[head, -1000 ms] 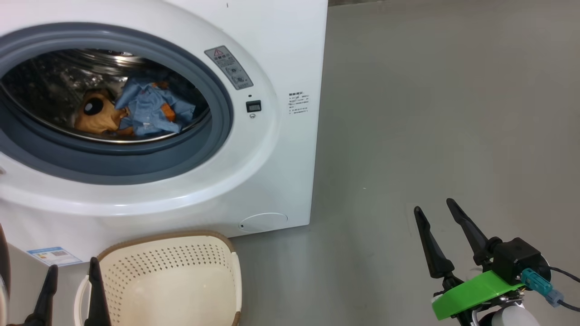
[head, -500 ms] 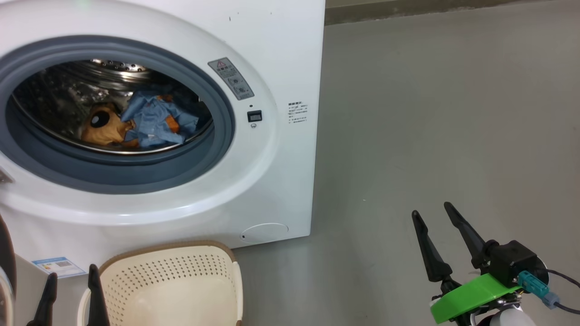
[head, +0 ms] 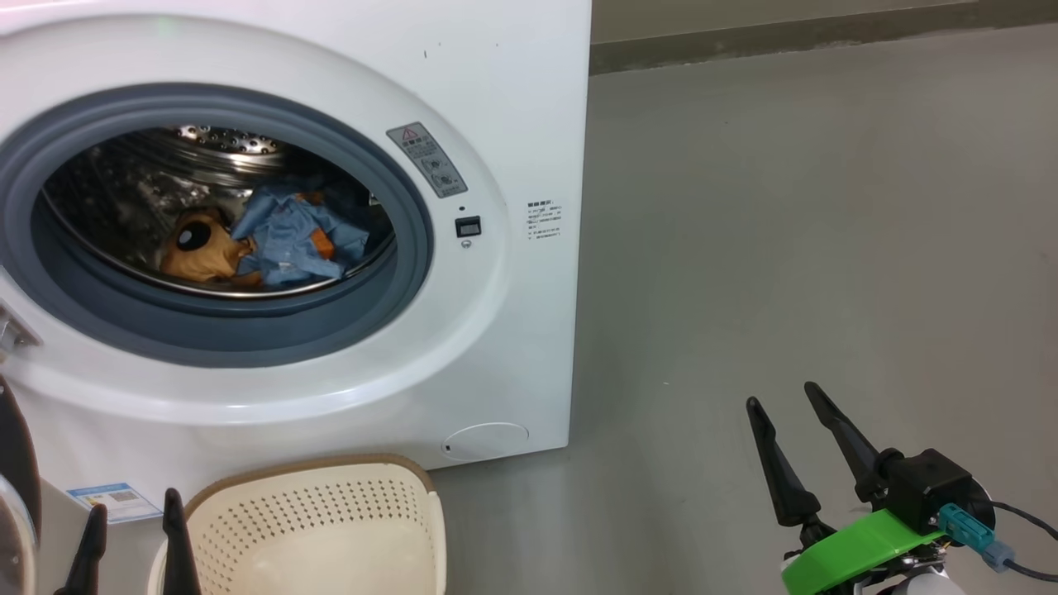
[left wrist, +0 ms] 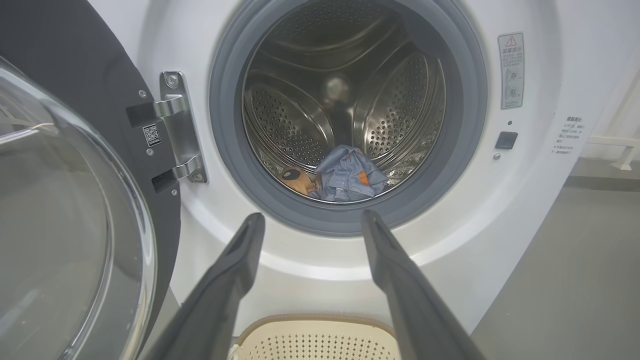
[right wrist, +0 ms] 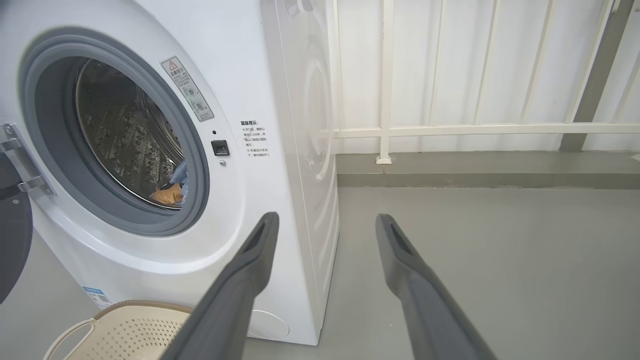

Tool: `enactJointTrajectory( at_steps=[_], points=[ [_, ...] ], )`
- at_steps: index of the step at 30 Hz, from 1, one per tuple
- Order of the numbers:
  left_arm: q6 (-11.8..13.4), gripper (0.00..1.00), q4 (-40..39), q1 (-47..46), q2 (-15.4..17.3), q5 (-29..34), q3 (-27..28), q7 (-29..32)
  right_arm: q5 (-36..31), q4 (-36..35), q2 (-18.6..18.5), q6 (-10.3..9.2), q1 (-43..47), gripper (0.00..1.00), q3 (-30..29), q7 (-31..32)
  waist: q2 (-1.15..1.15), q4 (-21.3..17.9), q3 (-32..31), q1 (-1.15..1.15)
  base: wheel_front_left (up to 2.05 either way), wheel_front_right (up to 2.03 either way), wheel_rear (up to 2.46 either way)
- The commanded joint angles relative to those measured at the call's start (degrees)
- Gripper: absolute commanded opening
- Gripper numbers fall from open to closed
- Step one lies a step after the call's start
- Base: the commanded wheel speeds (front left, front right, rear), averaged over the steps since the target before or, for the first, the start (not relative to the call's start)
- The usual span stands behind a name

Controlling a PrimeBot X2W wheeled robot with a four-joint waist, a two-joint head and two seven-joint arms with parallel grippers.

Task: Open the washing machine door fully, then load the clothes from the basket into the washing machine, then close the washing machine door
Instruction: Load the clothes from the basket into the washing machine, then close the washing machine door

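While the washing machine stood with its door swung open at its left, the basket sat on the floor just before it, the clothes lay in the drum, and the left pincer and right pincer hung spread, gripping nothing.

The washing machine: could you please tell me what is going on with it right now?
The washing machine door stands swung open on its hinge, and the clothes, light blue with orange-brown bears, lie in the drum of the washing machine. The basket on the floor in front looks empty as far as it shows. The robot's left end effector and right end effector are both open and hold nothing; the left points at the drum opening, the right is over floor. Closing the door remains.
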Motion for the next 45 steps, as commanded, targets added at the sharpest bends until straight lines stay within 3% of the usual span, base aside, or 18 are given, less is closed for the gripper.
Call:
enactJointTrajectory(
  at_steps=[1, 30, 45],
  points=[
    [0.3, 1.0, -1.0, -0.5, 0.6, 0.6, 1.7, -0.3, 0.1, -1.2, -0.2, 0.09, 0.0, 1.0, 1.5, -0.3, 0.0, 0.0, -0.2, 0.0, 0.0, 0.0, 0.0],
    [0.3, 1.0, -0.4, -0.9, 0.6, 0.5, 1.8, -0.3, 0.3, -1.3, 0.1, 0.09, -0.2, 1.0, 1.5, -0.3, 0.0, 0.5, 0.1, 0.0, -0.02, 0.02, 0.0],
    [0.8, 1.0, -0.4, -1.6, 0.6, 0.7, 2.3, -0.3, 0.5, -1.4, 0.3, 0.09, -0.4, 1.0, 1.4, -0.3, 0.0, 0.2, 0.7, 0.0, -1.35, 1.35, 0.0]
  ],
)
